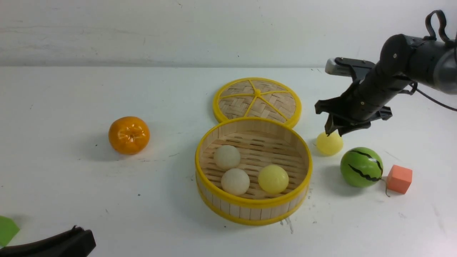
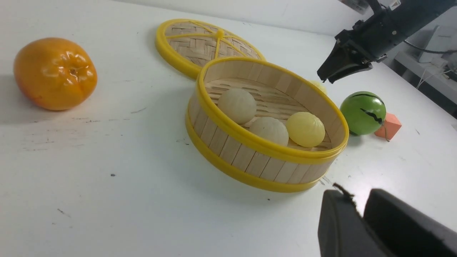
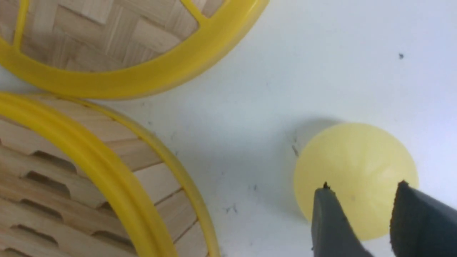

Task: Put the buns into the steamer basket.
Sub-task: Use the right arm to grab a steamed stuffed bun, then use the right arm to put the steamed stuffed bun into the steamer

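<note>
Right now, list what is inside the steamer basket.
The steamer basket holds three buns: two cream-white buns, one pale yellow bun. Its near wall hides the front buns' bases and the floor behind it.

Steamer basket [image 1: 250, 208]: round, slat walls, yellow rims, upright on table [image 1: 71, 200]; on its slotted floor two cream-white buns [image 1: 227, 156] and one pale yellow bun [image 1: 273, 179], close together; second yellow bun [image 1: 329, 144] outside, on table just right of basket.

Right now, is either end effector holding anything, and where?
Nothing, it seems: the right end effector hovers open over the loose yellow bun; the left end effector is empty.
</note>
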Action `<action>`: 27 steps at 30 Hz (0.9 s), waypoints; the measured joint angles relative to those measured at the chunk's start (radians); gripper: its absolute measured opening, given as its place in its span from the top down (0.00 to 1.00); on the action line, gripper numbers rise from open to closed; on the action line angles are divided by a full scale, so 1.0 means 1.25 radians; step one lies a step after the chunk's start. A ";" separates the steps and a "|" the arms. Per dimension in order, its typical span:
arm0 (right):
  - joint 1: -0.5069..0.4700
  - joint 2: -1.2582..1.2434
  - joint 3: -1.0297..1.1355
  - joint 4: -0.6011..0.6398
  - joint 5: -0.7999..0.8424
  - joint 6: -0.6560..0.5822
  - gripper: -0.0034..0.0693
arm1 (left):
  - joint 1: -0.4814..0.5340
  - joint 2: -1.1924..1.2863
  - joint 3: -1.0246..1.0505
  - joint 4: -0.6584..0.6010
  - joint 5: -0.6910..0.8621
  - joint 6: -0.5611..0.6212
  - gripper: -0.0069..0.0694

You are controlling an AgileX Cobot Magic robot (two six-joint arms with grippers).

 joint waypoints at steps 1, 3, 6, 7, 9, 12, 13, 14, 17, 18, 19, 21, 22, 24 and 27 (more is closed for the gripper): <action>0.000 0.002 -0.001 0.000 0.000 0.000 0.60 | 0.000 0.000 0.000 0.000 0.000 0.000 0.78; 0.000 0.024 -0.010 -0.003 -0.007 -0.002 0.60 | 0.000 0.000 0.000 0.000 0.000 0.000 0.77; 0.000 0.051 -0.022 -0.016 -0.017 -0.002 0.60 | 0.000 0.000 0.000 0.000 0.000 0.000 0.76; 0.000 0.052 -0.022 -0.016 -0.018 -0.002 0.61 | 0.000 0.000 0.000 0.000 0.000 0.000 0.76; 0.000 0.061 -0.024 -0.017 -0.029 -0.003 0.63 | 0.000 0.000 0.000 0.000 0.000 0.000 0.76; 0.000 0.064 -0.024 -0.018 -0.040 -0.003 0.69 | 0.000 0.000 0.000 0.000 0.000 0.000 0.76; 0.000 0.064 -0.025 -0.018 -0.040 -0.003 0.71 | 0.000 0.000 0.000 0.000 0.000 0.000 0.76; 0.000 0.064 -0.025 -0.018 -0.041 -0.003 0.75 | 0.000 0.000 0.000 0.000 0.000 0.000 0.76; 0.000 0.063 -0.025 -0.018 -0.039 -0.016 0.88 | 0.000 0.000 0.000 0.000 0.000 0.000 0.76; 0.000 0.062 -0.025 -0.018 -0.039 -0.024 0.90 | 0.000 0.000 0.000 0.000 0.000 0.000 0.76; 0.000 0.061 -0.025 -0.018 -0.037 -0.026 0.92 | 0.000 0.000 0.000 0.000 0.000 0.000 0.76; 0.000 0.044 -0.024 -0.019 -0.018 -0.046 0.95 | 0.000 0.000 0.000 0.000 0.000 0.000 0.76; 0.000 0.032 -0.024 -0.021 -0.003 -0.050 0.95 | 0.000 0.000 0.000 0.000 0.000 0.000 0.76; 0.000 0.003 -0.023 -0.021 0.029 -0.055 0.95 | 0.000 0.000 0.000 0.000 0.000 0.000 0.76; 0.012 -0.045 -0.023 -0.006 0.071 -0.073 0.95 | 0.000 0.000 0.000 0.000 0.000 0.000 0.76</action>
